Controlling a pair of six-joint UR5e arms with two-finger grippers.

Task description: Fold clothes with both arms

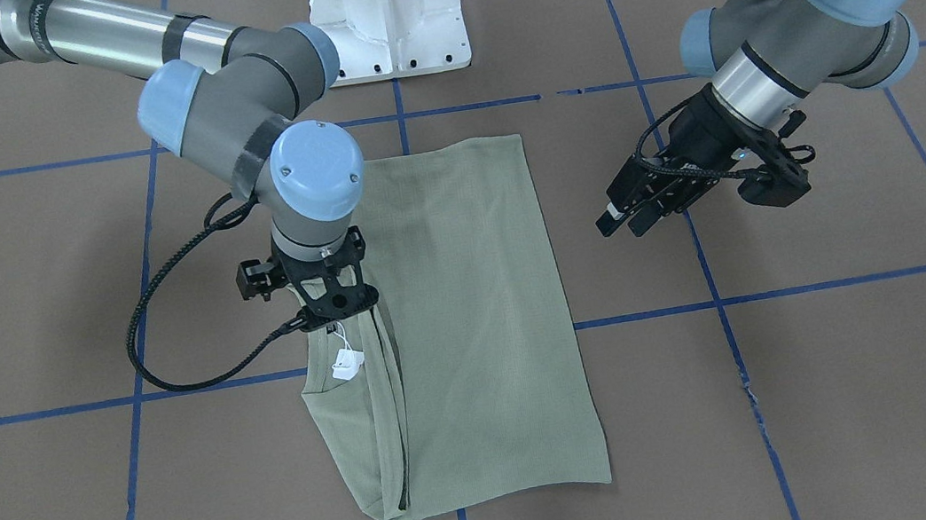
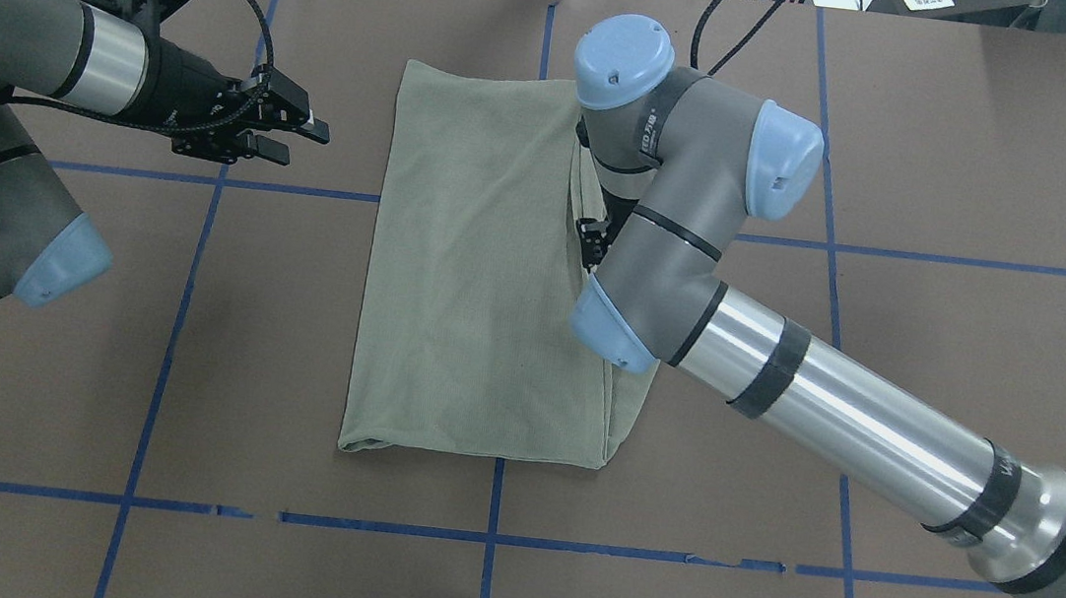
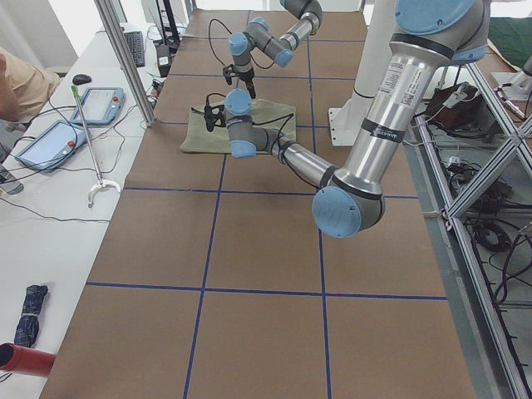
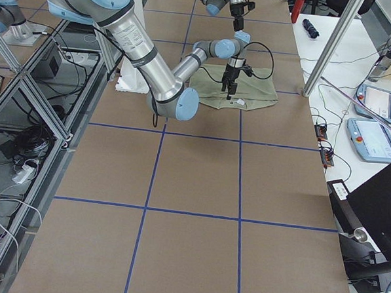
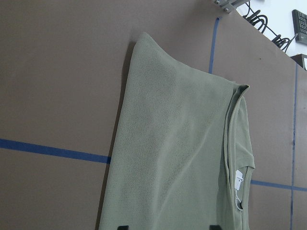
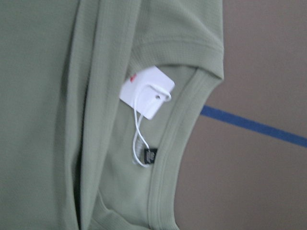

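Observation:
The sage-green shirt (image 1: 480, 320) lies flat on the brown table, folded lengthwise into a long rectangle (image 2: 475, 283). Its collar and white hang tag (image 1: 347, 363) sit on the side under my right arm. My right gripper (image 1: 334, 317) points straight down right over the collar. The right wrist view shows the tag (image 6: 146, 91) and neck rib close up but no fingertips, though the gripper is open. My left gripper (image 2: 298, 136) is open and empty, hovering beside the shirt's far corner, clear of the cloth (image 5: 177, 158).
The white pedestal base (image 1: 385, 11) stands at the robot's edge of the table. Blue tape lines (image 2: 186, 302) grid the brown surface. A side table with tablets (image 4: 373, 136) and cables runs along the operators' side, where a person (image 3: 21, 79) sits.

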